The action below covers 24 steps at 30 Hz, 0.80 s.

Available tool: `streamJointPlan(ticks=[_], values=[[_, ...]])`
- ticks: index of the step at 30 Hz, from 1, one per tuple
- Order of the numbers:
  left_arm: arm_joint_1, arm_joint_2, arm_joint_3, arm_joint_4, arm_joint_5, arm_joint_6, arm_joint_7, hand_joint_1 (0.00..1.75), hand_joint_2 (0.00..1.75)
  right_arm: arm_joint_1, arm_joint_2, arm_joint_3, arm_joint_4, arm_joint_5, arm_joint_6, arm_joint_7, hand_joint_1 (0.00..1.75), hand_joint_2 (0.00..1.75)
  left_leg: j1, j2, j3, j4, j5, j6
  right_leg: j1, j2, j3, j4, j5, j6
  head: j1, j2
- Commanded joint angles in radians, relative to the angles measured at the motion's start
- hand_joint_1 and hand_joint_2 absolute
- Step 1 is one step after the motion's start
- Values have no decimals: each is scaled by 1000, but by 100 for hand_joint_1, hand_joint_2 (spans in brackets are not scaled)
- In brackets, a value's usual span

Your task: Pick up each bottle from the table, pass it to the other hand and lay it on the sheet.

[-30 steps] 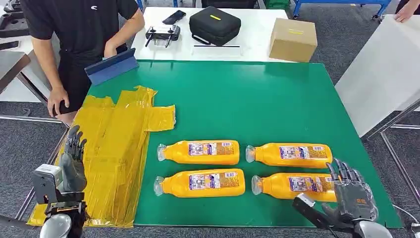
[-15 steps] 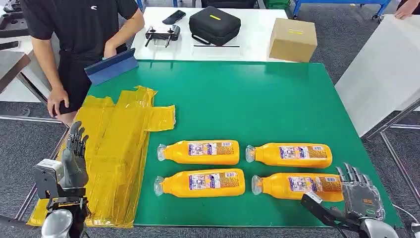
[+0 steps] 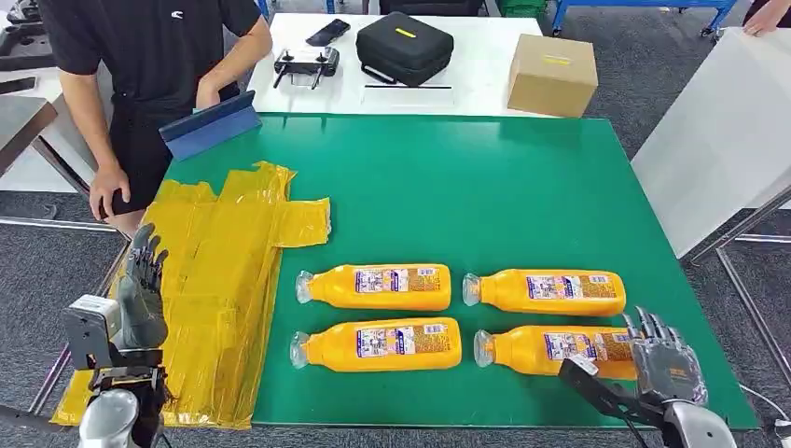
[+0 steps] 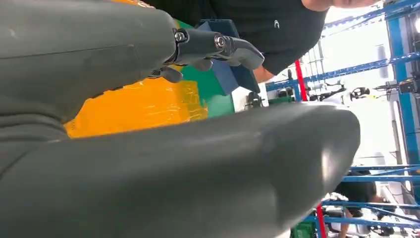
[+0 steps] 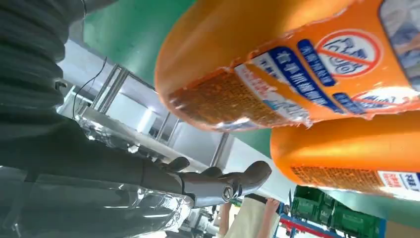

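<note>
the right hand (image 3: 664,366) is at the base of the near right bottle (image 3: 550,350), fingers spread, and it hides that end; whether it touches cannot be told. the left hand (image 3: 140,294) is open above the yellow sheet (image 3: 219,280). four orange bottles lie on the green table (image 3: 466,187), labels up, caps toward the sheet

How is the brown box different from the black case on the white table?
The cardboard box is tan with flat sides and sharp corners; the black case is dark and has rounded corners. The box stands at the right end of the white table, the case nearer the middle. The box looks taller than the case. Both carry a small yellow mark on top, and both are closed.
</note>
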Motion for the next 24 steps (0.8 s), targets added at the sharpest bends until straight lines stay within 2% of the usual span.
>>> streamJointPlan(ticks=[1, 8, 17, 18, 19, 20, 21, 24], values=[[-43, 14, -14, 65, -1, 1, 6, 0, 0, -52, 3, 78, 109, -29, 2, 16, 0, 175, 1, 1, 4, -1, -1, -4, 1, 1, 4, -2, 0, -2, 0, 0], [-45, 13, -14, 67, -1, 3, 6, 0, 0, -55, -1, 84, 120, -30, 2, 16, 0, 175, 1, 0, 2, -1, -1, -3, 1, 0, 3, -1, 0, -2, 0, 0], [-46, 6, -19, 62, 4, 15, 3, 0, 0, -94, -14, 156, 223, -68, 4, 25, 0, 175, 1, 1, 3, -1, -1, -3, 2, 1, 4, -2, 0, -2, 0, 0], [-46, 6, -19, 60, 4, 16, 4, 0, 0, -95, -15, 160, 228, -70, 6, 29, 82, 175, 2, 2, 3, -1, -1, -3, 2, 1, 3, -2, 0, -2, 0, 0], [-48, 5, -20, 60, 4, 17, 5, 0, 0, -93, -17, 162, 238, -78, 11, 36, 127, 175, 1, 1, 4, -1, -1, -4, 1, 1, 4, -2, 0, -2, 0, 0], [-51, 5, -21, 62, 4, 17, 5, 0, 0, -89, -21, 163, 246, -79, 11, 37, 131, 175, 2, 3, 4, -1, -1, -3, 2, 1, 4, -2, 0, -2, 1, 0], [-53, 5, -21, 64, 4, 17, 5, 0, 0, -88, -21, 161, 251, -82, 12, 40, 147, 175, 1, 2, 2, -1, 0, -2, 1, 0, 3, -2, 0, -1, 0, 0], [-56, 3, -22, 66, 4, 17, 6, 0, 0, -86, -20, 157, 260, -87, 14, 42, 147, 175, 1, 2, 3, -1, 0, -3, 1, 0, 4, -2, 0, -2, 0, 0]])
